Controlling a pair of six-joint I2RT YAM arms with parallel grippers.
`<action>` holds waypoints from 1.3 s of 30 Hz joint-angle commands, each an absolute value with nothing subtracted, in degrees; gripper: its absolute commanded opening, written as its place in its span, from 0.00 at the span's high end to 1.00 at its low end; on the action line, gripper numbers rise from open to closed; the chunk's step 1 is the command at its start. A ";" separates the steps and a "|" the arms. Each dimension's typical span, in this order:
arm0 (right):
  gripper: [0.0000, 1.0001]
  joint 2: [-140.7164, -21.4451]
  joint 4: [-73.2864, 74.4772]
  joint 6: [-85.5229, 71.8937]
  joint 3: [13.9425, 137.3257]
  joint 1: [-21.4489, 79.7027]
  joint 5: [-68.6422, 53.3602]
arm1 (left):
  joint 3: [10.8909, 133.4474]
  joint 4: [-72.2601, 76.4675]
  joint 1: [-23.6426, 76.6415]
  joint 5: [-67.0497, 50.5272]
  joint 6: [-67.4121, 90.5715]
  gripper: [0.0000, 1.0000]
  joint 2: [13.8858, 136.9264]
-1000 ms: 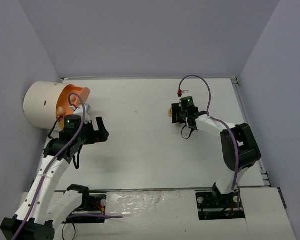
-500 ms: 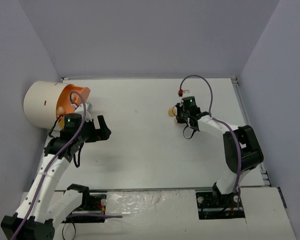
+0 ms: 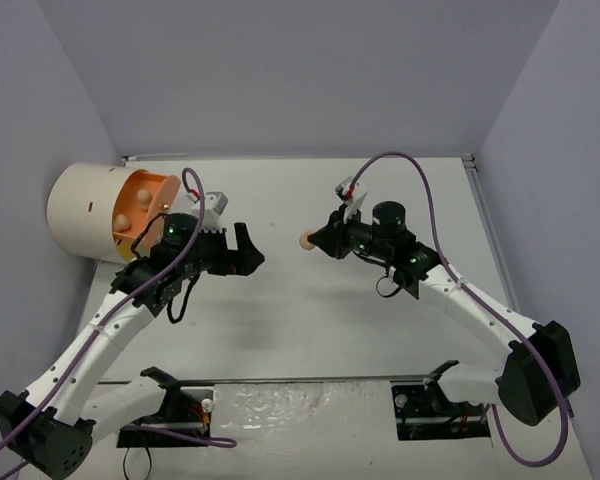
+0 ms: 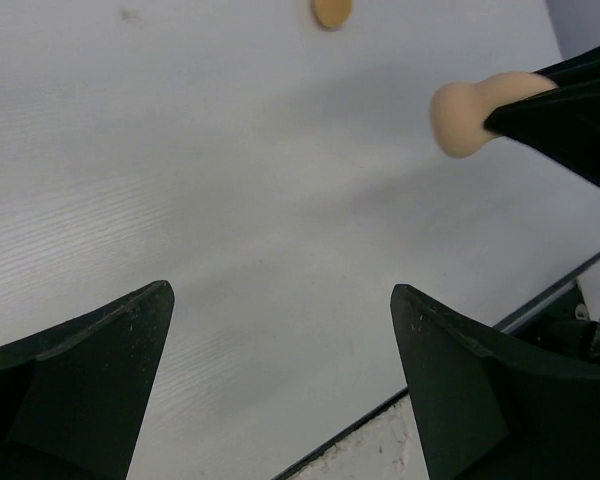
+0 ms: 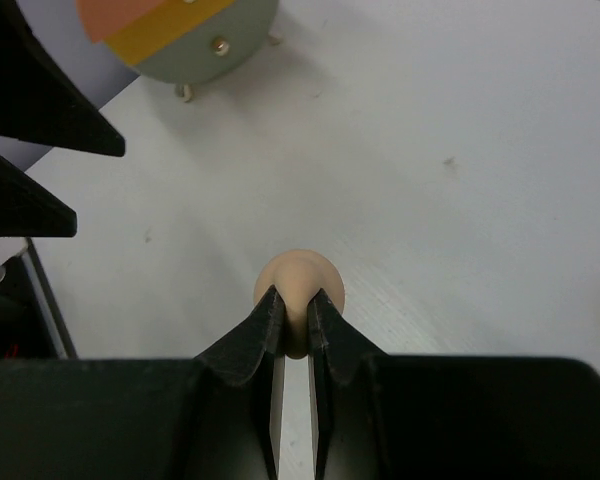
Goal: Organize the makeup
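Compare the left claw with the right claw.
The left claw stands wide open and empty; the right claw is shut on a peach sponge. The left sits nearer the cream cylinder; the right is toward mid-table. Both are black and point at each other.

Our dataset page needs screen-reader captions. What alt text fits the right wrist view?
The right gripper, shut, pinches a peach egg-shaped sponge over a white table. A round container with orange and yellow on its face shows at top left.

Bright, even light casts soft shadows on the white table (image 3: 300,300); wrist views look slightly blurred.
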State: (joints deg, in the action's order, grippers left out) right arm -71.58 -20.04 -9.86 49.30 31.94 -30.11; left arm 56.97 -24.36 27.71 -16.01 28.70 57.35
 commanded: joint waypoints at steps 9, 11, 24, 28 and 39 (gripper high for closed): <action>1.00 -69.30 -33.35 -16.44 50.32 33.49 -48.97 | 65.28 -17.06 33.14 -26.39 21.20 0.22 60.52; 1.00 -69.00 -33.57 -16.61 50.54 33.66 -50.43 | 65.91 -17.23 33.66 -28.55 19.44 0.25 61.08; 0.98 -68.39 -35.00 -16.87 51.26 35.29 -56.60 | 68.59 -19.78 35.73 -35.73 11.92 0.41 63.51; 0.98 -68.24 -35.21 -16.87 51.33 35.71 -57.33 | 68.93 -19.66 36.64 -37.25 11.72 0.53 64.10; 0.98 -68.01 -33.73 -15.36 51.68 35.77 -57.40 | 69.11 -24.50 38.07 -37.64 7.71 0.59 62.15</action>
State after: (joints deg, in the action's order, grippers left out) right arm -69.80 -29.67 -16.31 48.42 35.35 -55.60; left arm 65.91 -24.45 37.60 -36.23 10.85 64.37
